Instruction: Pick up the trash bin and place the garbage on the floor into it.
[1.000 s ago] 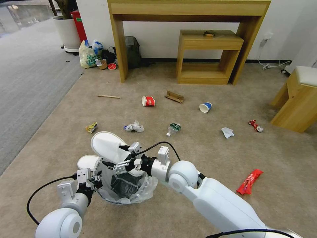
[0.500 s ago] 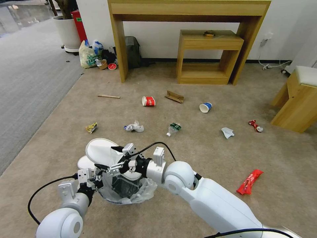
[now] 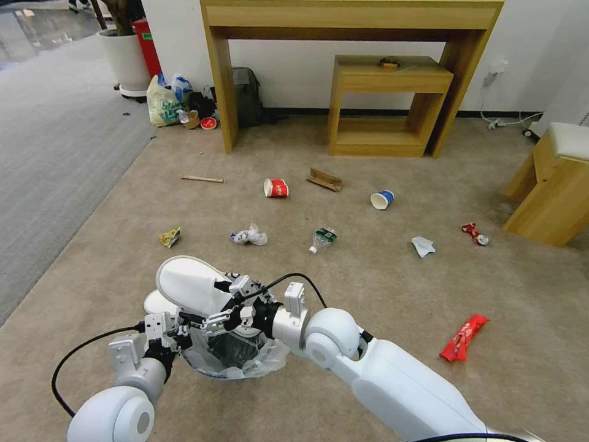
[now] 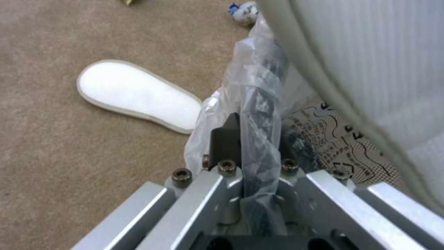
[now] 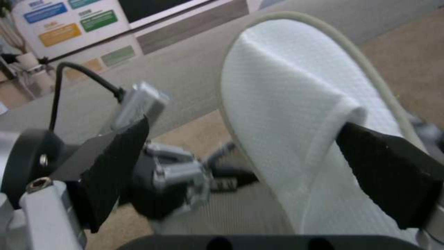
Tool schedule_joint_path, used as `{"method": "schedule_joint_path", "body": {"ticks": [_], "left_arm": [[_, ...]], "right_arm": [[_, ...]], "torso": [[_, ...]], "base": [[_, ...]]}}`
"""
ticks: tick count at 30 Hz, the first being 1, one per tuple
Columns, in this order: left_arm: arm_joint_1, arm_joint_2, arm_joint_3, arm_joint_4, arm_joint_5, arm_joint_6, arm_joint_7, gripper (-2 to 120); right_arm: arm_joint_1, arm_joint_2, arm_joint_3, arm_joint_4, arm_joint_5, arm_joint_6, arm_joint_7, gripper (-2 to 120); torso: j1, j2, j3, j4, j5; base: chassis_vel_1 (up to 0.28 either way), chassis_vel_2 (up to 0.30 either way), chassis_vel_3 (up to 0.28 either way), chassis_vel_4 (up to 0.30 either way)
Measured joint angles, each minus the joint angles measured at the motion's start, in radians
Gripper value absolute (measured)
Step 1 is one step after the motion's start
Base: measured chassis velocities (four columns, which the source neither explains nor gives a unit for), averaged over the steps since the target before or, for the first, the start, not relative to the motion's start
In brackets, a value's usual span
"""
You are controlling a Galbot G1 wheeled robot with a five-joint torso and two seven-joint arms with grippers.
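Observation:
My left gripper (image 3: 175, 328) (image 4: 256, 139) is shut on the bagged rim of the trash bin (image 3: 233, 351), held low over the floor (image 3: 368, 288). Above the bin's mouth my right gripper (image 3: 205, 302) (image 5: 254, 163) stands open; one finger is tucked under the strap of a white slipper (image 3: 187, 282) (image 5: 287, 104) that leans on the rim. A second slipper (image 3: 156, 301) (image 4: 138, 95) lies flat beside the bin. Other garbage lies farther out: a red cup (image 3: 276, 188), a blue cup (image 3: 381, 199), a crushed bottle (image 3: 322, 239) and a red wrapper (image 3: 464, 337).
A tall wooden desk (image 3: 350, 18) and a low shelf (image 3: 386, 110) stand against the back wall. A wooden stool (image 3: 552, 184) is at the right. A shopping bag (image 3: 162, 101), a backpack (image 3: 245, 95) and a plant pot (image 3: 126, 58) sit at the back left beside grey carpet (image 3: 55, 153).
My right gripper has carried the slipper down and to the left, onto the bin's rim. The left gripper and the bin have stayed put.

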Motion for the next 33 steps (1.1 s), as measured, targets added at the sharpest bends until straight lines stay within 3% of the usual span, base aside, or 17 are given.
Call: {"method": "schedule_joint_path", "body": {"ticks": [13,22,29,33], "left_arm": [[-0.007,0.008,-0.021,0.023,-0.001,-0.002,0.014,0],[-0.007,-0.001,-0.037,0.03,-0.001,-0.002,0.014,0],[0.004,-0.02,-0.074,0.035,-0.014,0.0,0.002,0],[0.009,-0.02,-0.081,0.031,-0.02,0.0,0.002,0]], "right_arm": [[-0.128,-0.106,0.061,0.119,-0.006,-0.004,0.012,100],[-0.193,-0.17,0.162,0.238,-0.005,-0.011,0.016,100],[-0.325,-0.18,0.417,0.272,-0.102,-0.001,0.037,100],[-0.381,-0.16,0.508,0.268,-0.168,0.02,0.056,100]], "torso": [[0.0,0.0,0.0,-0.0001,0.0],[0.0,0.0,0.0,0.0,0.0001],[0.0,0.0,0.0,-0.0002,0.0005],[0.0,0.0,0.0,-0.0002,0.0002]], "base": [[0.0,0.0,0.0,0.0],[0.0,0.0,0.0,0.0],[0.0,0.0,0.0,0.0],[0.0,0.0,0.0,0.0]]}}
